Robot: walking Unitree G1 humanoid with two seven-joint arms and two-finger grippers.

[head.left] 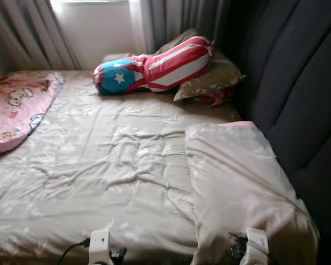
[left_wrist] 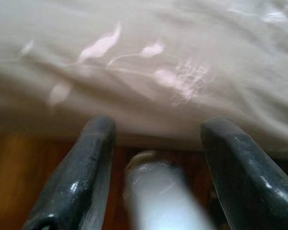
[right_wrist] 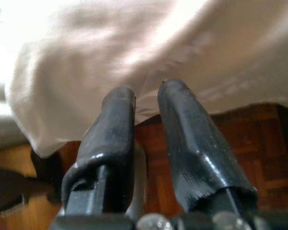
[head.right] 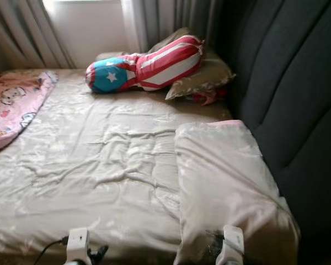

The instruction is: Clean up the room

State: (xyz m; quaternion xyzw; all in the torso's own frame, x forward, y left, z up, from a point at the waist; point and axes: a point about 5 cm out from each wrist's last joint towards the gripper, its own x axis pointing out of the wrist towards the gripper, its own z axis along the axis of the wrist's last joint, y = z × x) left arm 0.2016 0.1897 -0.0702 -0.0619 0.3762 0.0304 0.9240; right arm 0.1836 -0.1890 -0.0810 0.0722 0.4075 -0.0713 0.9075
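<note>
A wide bed [head.left: 110,165] with a crumpled beige sheet lies before me. On its right side rests a folded beige cover [head.left: 237,187] with a pink edge. At the head lie a red, white and blue bolster [head.left: 154,69] and a brown pillow [head.left: 212,80]. My left gripper [left_wrist: 156,129] is open at the bed's near edge, and a blurred pale thing [left_wrist: 153,191] shows between its fingers. My right gripper [right_wrist: 146,91] has its fingers almost together, with the tips in front of the hanging cloth of the beige cover [right_wrist: 149,43]; whether they pinch the cloth is unclear.
A pink cartoon blanket [head.left: 16,107] lies at the far left of the bed. A dark padded headboard [head.left: 298,94] rises on the right, and grey curtains [head.left: 182,19] hang behind. Wooden floor [right_wrist: 259,143] shows under the bed's edge.
</note>
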